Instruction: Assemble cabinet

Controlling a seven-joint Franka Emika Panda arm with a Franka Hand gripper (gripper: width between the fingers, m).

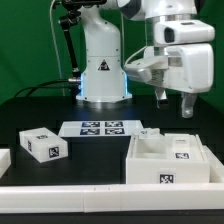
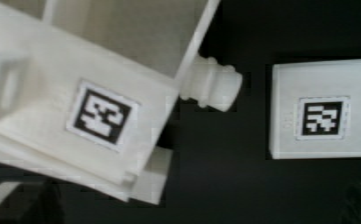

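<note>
- Gripper (image 1: 177,103) hangs over the table behind the cabinet, jaws spread, grasping nothing.
- Position of cabinet: on the table (image 1: 100,160), at the exterior view's right.
- Small block (image 1: 42,145) lies well apart, at the exterior view's left.

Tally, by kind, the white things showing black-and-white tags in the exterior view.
Large white boxy plastic cabinet: 1
Small white tagged plastic block: 1
Flat white marker board: 1
Total: 3
</note>
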